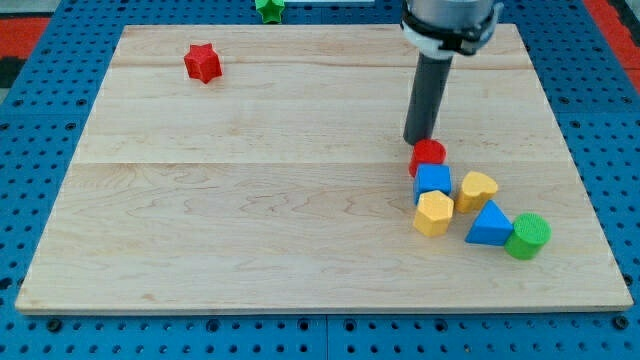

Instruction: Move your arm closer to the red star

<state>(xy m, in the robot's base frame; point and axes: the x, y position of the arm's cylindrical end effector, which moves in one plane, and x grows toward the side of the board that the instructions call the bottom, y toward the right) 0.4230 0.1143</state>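
Note:
The red star [202,63] lies near the board's top left corner. My tip [417,140] is far to the view's right of it, at mid height on the board. The tip stands just above and to the left of a red cylinder [428,155], touching or nearly touching it. Below the red cylinder sit a blue block [433,181], a yellow hexagonal block [433,213], a yellow heart-shaped block [477,189], a blue triangular block [489,224] and a green cylinder [527,235].
A green star [268,9] lies off the wooden board [250,200] at the view's top edge. Blue perforated table surrounds the board on all sides.

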